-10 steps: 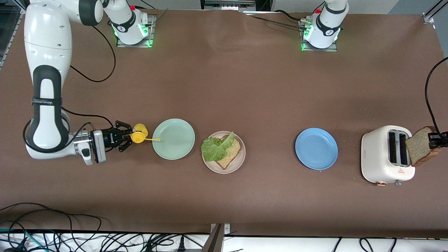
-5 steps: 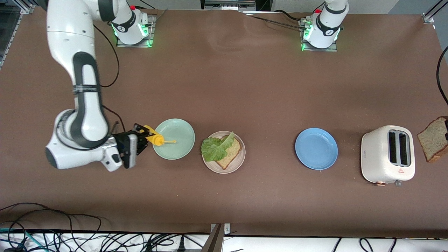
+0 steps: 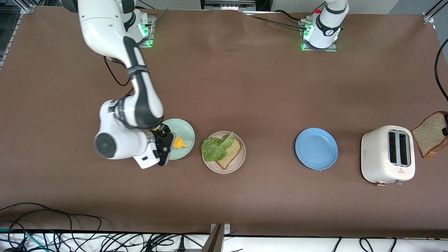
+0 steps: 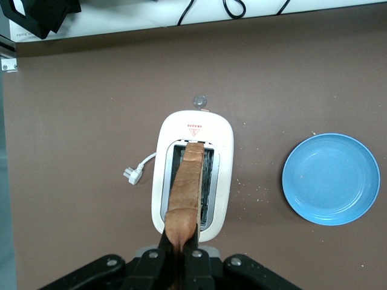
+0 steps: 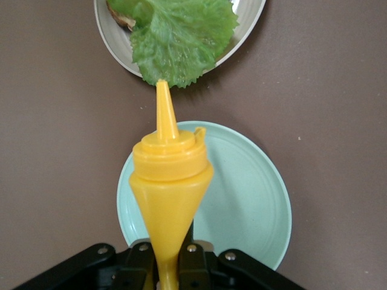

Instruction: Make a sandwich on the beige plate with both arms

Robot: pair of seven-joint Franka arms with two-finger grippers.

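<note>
Beige plate point(image 3: 224, 167) mid-table toward the front edge holds one brown bread slice point(image 3: 231, 155) under a ruffled lettuce leaf point(image 3: 214, 147). Mint plate point(image 3: 185, 131) sits just beside it, blue plate point(image 3: 316, 148) and white toaster point(image 3: 387, 154) toward the left arm's end. Right gripper point(image 3: 167, 141) clamped on yellow squeeze bottle point(image 3: 179, 143) over mint plate. Left gripper point(image 4: 180, 257) clamped on second slice point(image 3: 429, 139) at the table edge, above the toaster.

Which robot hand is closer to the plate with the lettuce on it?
The right one. The right end effector holds a yellow squeeze bottle over the mint green plate beside the beige plate. The left end effector holds a bread slice over by the toaster.
</note>
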